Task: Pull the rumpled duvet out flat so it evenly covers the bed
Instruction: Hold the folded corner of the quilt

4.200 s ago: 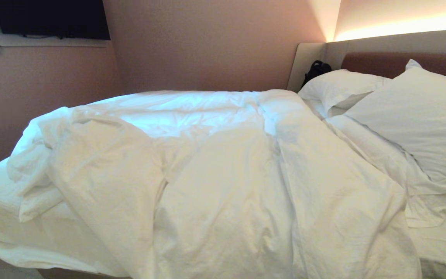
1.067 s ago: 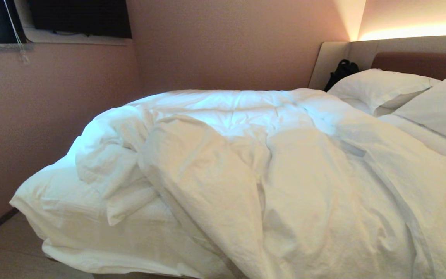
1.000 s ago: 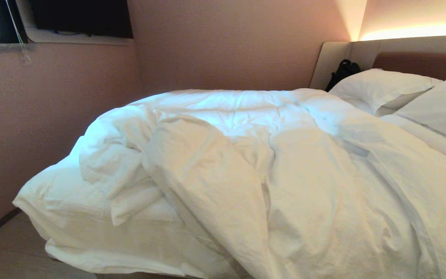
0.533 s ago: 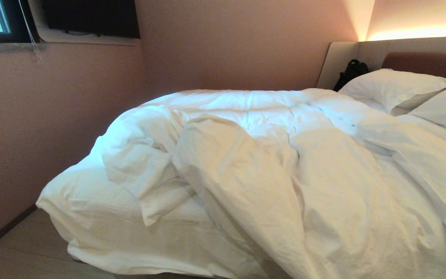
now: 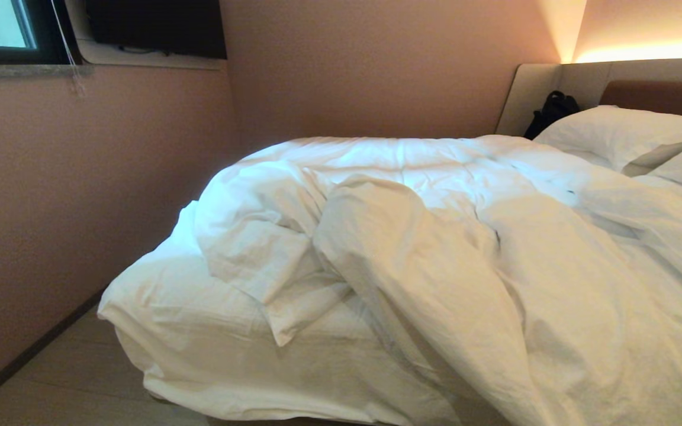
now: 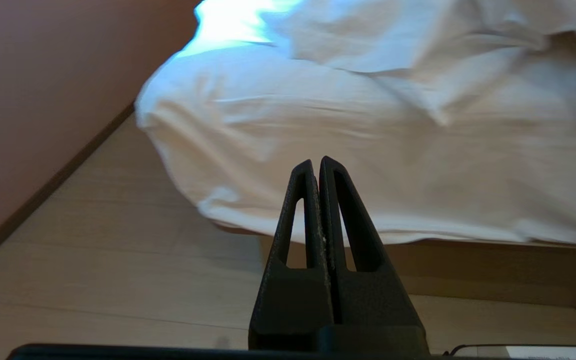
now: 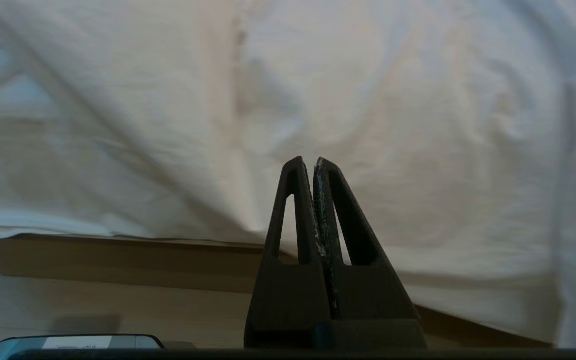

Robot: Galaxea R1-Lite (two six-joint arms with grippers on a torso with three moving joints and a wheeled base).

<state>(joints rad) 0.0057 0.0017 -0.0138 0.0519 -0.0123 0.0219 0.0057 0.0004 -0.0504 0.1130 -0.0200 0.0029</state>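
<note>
1. The duvet (image 5: pixel 436 260) lies heaped along the bed (image 6: pixel 468 270). A thick fold is thrown back near the foot, and a loose corner flap droops onto the bare sheet there. Toward the pillows (image 5: pixel 613 133) it spreads flatter but wrinkled, and its near side hangs over the bed's edge in front of the robot.

2. It looks soft and puffy, with a creased cotton cover. It is likely bulky rather than heavy, and limp, so it should bend wherever it is lifted and drag across the sheet rather than slide as one piece. A pinch may catch only the cover and let the filling lag behind.

3. The best hold appears to be the drooping corner flap or the edge of the folded-back ridge, where the cloth is thin enough for the jaws. From there it could be drawn toward the uncovered foot corner.

4. The mattress sheet (image 5: pixel 199 337) shows bare at the foot corner, over a tan wooden base.

5. The left gripper (image 6: pixel 316 165) has its jaws pressed together on nothing. It sits low above the wooden floor (image 6: pixel 93 260), facing the foot corner and apart from the cloth.

6. The right gripper (image 7: pixel 314 165) also has its jaws together and empty. It faces the hanging side of the duvet without touching it.

7. A pink wall (image 5: pixel 80 195) runs close beside the foot.
</note>
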